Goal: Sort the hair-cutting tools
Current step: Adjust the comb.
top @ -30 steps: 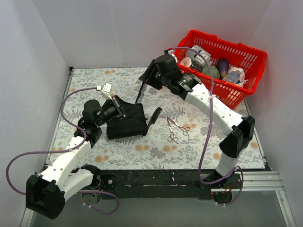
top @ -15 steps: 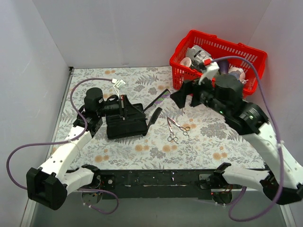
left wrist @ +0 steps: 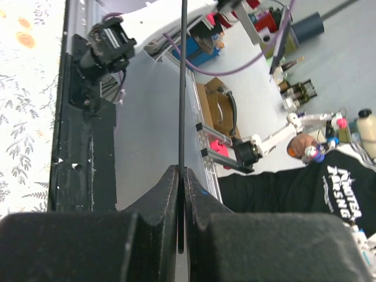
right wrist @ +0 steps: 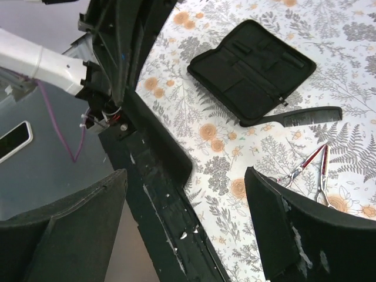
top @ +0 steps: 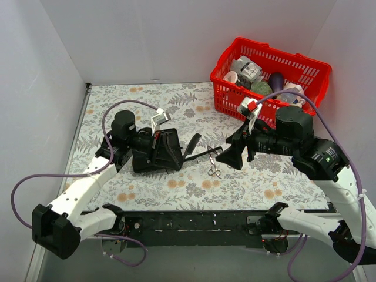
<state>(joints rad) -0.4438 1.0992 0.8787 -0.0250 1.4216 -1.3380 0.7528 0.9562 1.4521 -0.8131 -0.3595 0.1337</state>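
My left gripper (top: 179, 157) is shut on one end of a long thin black comb (top: 205, 154), held above the open black case (top: 150, 163). In the left wrist view the comb (left wrist: 183, 88) runs edge-on straight up from the closed fingertips (left wrist: 176, 176). My right gripper (top: 230, 157) hangs wide open just beyond the comb's free end, with nothing between its fingers (right wrist: 276, 211). Two silver scissors (right wrist: 308, 164) lie crossed on the cloth below it, partly hidden in the top view. A broader black comb (right wrist: 299, 116) lies beside the case (right wrist: 252, 67).
A red basket (top: 282, 53) of bottles and egg-shaped items stands at the back right. The black base rail (right wrist: 158, 194) runs along the table's near edge. White walls close in the left, back and right sides.
The right gripper opened, let go of the thin comb and swung from the back of the table down to the centre right. The left gripper kept the comb and turned it toward the right.
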